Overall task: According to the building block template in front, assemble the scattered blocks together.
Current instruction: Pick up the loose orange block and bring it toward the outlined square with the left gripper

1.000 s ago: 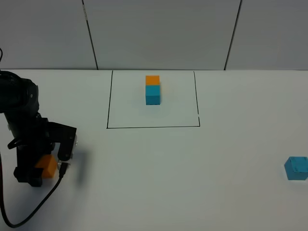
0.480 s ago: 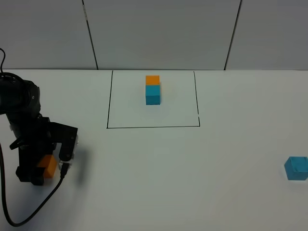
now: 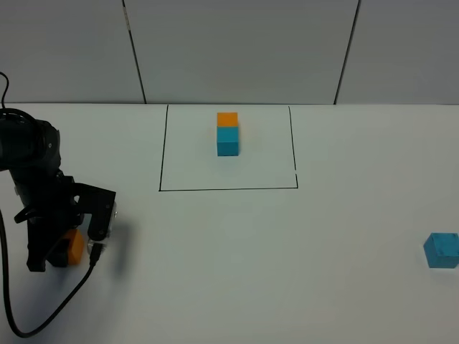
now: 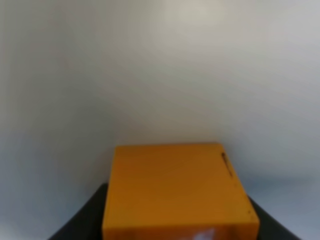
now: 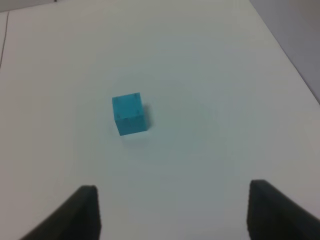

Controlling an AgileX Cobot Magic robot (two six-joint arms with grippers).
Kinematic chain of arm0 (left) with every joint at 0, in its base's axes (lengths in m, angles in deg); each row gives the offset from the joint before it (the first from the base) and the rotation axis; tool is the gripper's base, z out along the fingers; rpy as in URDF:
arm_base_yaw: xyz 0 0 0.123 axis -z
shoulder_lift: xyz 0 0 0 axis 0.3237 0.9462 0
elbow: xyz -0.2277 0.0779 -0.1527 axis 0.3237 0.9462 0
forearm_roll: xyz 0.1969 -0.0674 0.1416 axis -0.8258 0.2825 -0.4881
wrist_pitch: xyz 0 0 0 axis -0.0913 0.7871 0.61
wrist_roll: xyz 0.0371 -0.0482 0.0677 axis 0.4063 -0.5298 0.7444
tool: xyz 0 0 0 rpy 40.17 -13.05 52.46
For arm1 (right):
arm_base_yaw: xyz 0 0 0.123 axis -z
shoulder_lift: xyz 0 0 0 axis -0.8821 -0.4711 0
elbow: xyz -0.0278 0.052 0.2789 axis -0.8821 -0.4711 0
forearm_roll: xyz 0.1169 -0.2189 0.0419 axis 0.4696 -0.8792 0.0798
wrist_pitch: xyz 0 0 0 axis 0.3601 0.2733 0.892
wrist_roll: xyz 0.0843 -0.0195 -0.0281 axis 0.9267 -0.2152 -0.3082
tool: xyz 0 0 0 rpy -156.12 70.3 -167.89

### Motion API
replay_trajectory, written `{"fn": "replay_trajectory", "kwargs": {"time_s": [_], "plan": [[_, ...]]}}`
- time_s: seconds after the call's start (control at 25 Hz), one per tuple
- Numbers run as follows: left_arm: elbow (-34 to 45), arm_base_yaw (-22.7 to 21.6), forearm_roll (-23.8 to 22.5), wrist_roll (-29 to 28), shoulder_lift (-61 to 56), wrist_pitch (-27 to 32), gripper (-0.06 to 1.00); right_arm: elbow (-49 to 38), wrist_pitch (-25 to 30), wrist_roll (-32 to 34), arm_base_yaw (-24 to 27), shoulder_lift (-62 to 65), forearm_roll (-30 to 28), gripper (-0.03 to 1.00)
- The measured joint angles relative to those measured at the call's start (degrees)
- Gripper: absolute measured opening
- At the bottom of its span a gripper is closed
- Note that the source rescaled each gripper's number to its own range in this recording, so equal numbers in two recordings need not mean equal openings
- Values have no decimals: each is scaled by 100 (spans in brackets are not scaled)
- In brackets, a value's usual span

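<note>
White worktop [image 3: 287, 258]: left jaws pinch the orange cube [image 3: 74, 246], lift due next; right jaws gape above teal cube [image 5: 129, 114].

two orange cubes [image 3: 227, 119], two teal cubes [image 3: 441, 250]

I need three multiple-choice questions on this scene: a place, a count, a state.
1. Where on the table lies the loose teal cube? A) far right B) centre C) far left
2. How many cubes show in the high view? A) two B) four C) six
3. The left gripper is: A) open B) shut on the orange cube C) shut on nothing
Key: 1 A, it sits alone near the right edge; 2 B, two in the template, two loose; 3 B, its jaws clamp the cube.
</note>
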Motion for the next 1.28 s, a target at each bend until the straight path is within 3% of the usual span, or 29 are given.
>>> {"fn": "replay_trajectory", "kwargs": {"time_s": [0.56,0.72,1.04,1.28], "plan": [[0,61,-215,-8,5,84,0,0,0,0,0,0,0,58],[-51,263,-334,-324,27,177,0,0,0,0,0,0,0,58],[-1064,1357,-356,-1812,100,481,0,0,0,0,0,0,0,58],[-1856,2426,-483,-2323,106,513,0,0,0,0,0,0,0,58]]}}
